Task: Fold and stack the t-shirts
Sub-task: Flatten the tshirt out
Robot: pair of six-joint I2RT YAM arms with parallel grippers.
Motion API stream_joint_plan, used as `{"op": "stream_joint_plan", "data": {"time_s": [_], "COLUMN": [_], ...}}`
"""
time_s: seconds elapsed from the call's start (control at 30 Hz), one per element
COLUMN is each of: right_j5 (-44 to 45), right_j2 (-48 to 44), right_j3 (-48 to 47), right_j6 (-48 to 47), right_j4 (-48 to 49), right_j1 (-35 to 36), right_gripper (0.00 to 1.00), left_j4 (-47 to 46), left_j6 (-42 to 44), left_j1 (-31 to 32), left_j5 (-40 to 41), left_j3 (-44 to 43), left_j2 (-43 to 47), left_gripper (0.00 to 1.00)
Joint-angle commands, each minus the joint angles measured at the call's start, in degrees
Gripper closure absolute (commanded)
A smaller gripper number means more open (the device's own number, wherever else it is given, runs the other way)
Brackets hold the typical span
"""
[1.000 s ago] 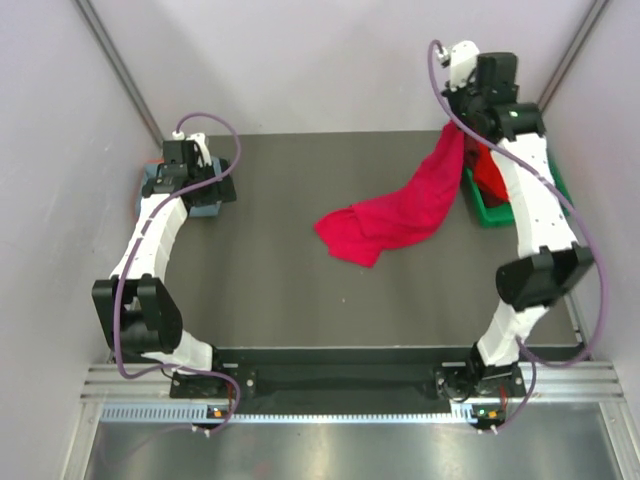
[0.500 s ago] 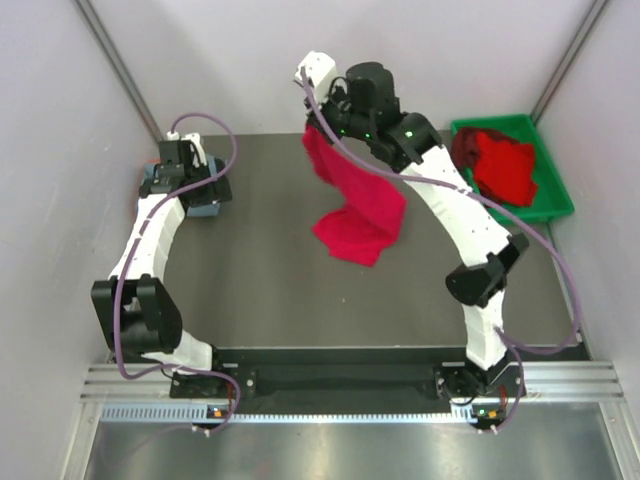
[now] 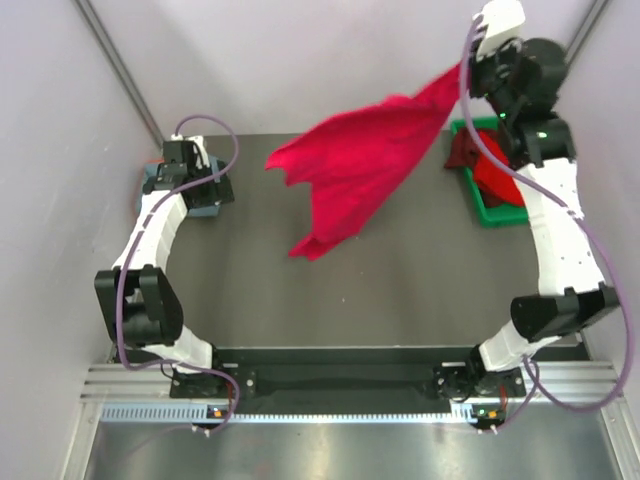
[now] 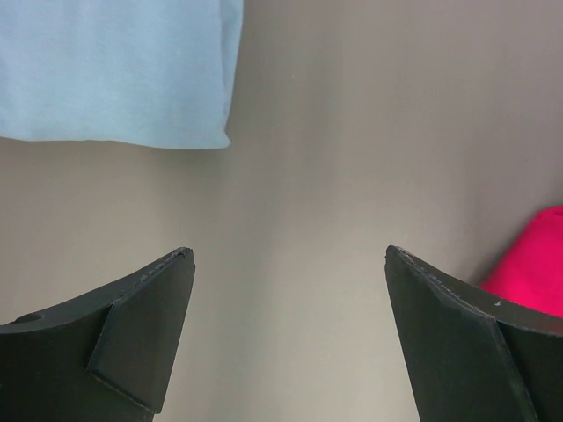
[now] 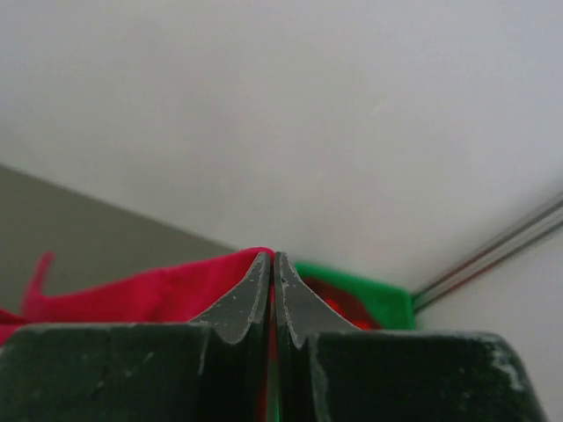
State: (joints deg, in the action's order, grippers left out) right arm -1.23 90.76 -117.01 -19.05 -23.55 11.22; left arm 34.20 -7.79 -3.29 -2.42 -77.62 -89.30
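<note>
- right gripper (image 5: 274, 264): fingers pressed together on an edge of the red t-shirt (image 3: 365, 165); raised high at the far right; the cloth hangs spread in the air above the table (image 3: 300, 300) (whether its lower tip touches is unclear)
- left gripper (image 4: 288, 255): jaws wide apart, bare table between them; low at the far-left corner, near the grey-blue t-shirt (image 4: 114, 70) lying flat
- green bin (image 3: 487, 215) at far right; more red t-shirts (image 3: 497, 178) inside

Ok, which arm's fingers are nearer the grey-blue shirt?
Left. The left fingers hover open right beside the grey-blue shirt; the right fingers are raised across the table, shut on a red shirt.
</note>
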Motion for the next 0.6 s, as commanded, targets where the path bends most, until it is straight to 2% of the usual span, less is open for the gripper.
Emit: {"op": "stream_joint_plan", "data": {"time_s": [0.0,0.13,0.23,0.3,0.33,0.4,0.47,0.5,0.57], "right_j5": [-1.84,-2.10,-1.93,-0.79,-0.53,-0.26,-0.26,-0.17,-0.26], "right_j2": [6.27,9.69,8.65,8.12,7.94,7.41,6.54,6.36,6.27], "right_j3": [13.46,20.94,25.42,26.22,26.39,26.92,27.01,27.10,27.53], "right_j6": [-2.22,-2.48,-3.62,-3.80,-4.06,-4.15,-3.81,-3.63,-3.19], "right_j4": [-0.36,-2.45,-2.38,-2.81,-3.08,-3.34,-3.43,-3.43,-3.34], "right_j1": [-1.38,-1.29,-0.24,0.38,0.47,1.08,1.61,1.96,2.40], "right_gripper": [1.00,1.00,1.00,1.00,1.00,0.99,0.99,1.00,1.00], "left_j4": [-1.32,-0.89,-0.71,0.17,0.78,2.97,5.52,8.75,12.89], "left_j6": [-0.73,-0.73,-0.12,1.10,1.63,2.25,4.18,7.23,11.20], "left_j1": [-0.23,-0.23,-0.23,-0.23,-0.14,0.56,3.46,8.69,13.72], "left_j5": [-2.15,-2.59,-4.25,-8.02,-14.48,-19.36,-23.68,-24.04,-23.08], "left_j3": [-1.92,-2.53,-3.06,-3.41,-3.58,-3.41,-2.80,-2.53,-2.01], "left_j2": [-0.97,-1.67,-1.93,-2.02,-2.20,-2.37,-3.07,-3.34,-5.35], "left_gripper": [0.06,0.06,0.06,0.08,0.09,0.11,0.11,0.11,0.12]}}
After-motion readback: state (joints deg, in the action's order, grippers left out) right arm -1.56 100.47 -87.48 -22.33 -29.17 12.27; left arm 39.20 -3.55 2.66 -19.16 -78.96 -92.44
